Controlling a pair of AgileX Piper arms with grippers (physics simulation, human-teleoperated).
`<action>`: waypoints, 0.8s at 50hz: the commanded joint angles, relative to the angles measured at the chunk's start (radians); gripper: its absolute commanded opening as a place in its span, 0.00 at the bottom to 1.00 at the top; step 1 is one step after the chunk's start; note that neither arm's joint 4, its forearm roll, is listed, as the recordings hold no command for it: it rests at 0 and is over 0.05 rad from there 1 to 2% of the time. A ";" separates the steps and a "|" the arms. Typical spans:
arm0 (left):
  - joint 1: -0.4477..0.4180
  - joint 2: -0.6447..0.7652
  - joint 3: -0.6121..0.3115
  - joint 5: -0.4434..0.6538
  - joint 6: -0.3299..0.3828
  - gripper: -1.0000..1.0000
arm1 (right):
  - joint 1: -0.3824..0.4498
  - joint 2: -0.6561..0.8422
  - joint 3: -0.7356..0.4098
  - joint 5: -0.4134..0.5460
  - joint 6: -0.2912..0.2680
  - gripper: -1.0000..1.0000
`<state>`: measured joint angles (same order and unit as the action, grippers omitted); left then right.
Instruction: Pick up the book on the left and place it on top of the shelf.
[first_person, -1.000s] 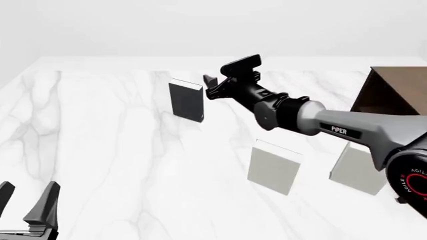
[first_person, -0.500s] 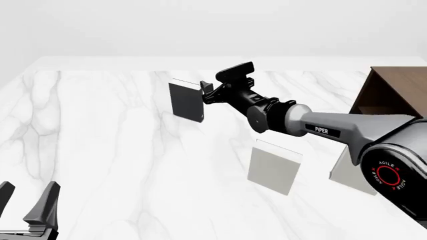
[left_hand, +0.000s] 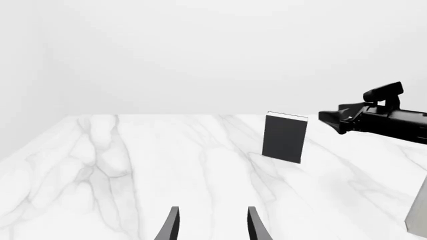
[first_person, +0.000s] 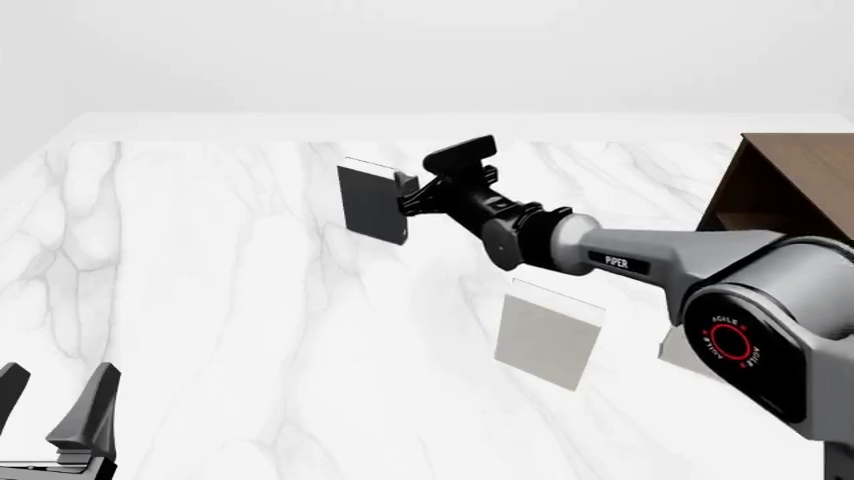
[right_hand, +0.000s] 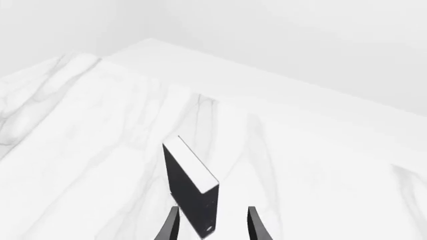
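Observation:
The book (first_person: 370, 203), dark-covered with white page edges, stands upright on the marble table, left of centre and towards the back. My right gripper (first_person: 404, 193) is open and level with the book's right edge. In the right wrist view the book (right_hand: 190, 187) has its near corner between the fingertips (right_hand: 172, 226), close to one of them. My left gripper (first_person: 54, 415) is open and holds nothing at the near left corner, far from the book (left_hand: 285, 137). The dark brown shelf (first_person: 797, 185) stands at the right edge.
Two white-covered books stand on the near right part of the table: one (first_person: 549, 333) below the right arm, the other (first_person: 683, 350) mostly hidden behind that arm. The right arm's forearm (first_person: 627, 255) stretches across the table from the right.
The right arm has reached further left and slightly down, bringing its open fingers from beside the book up to its right edge. The book and the left gripper stay put.

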<state>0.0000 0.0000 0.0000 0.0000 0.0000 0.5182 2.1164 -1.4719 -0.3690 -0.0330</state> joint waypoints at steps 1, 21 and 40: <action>0.000 0.000 0.000 0.000 0.000 1.00 | 0.003 0.038 -0.036 0.007 0.005 1.00; 0.000 0.000 0.000 0.000 0.000 1.00 | 0.014 0.097 -0.109 0.015 0.012 1.00; 0.000 0.000 0.000 0.000 0.000 1.00 | 0.020 0.144 -0.163 0.029 0.018 1.00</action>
<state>0.0000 0.0000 0.0000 0.0000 0.0000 0.5353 2.2376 -1.6085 -0.3463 -0.0178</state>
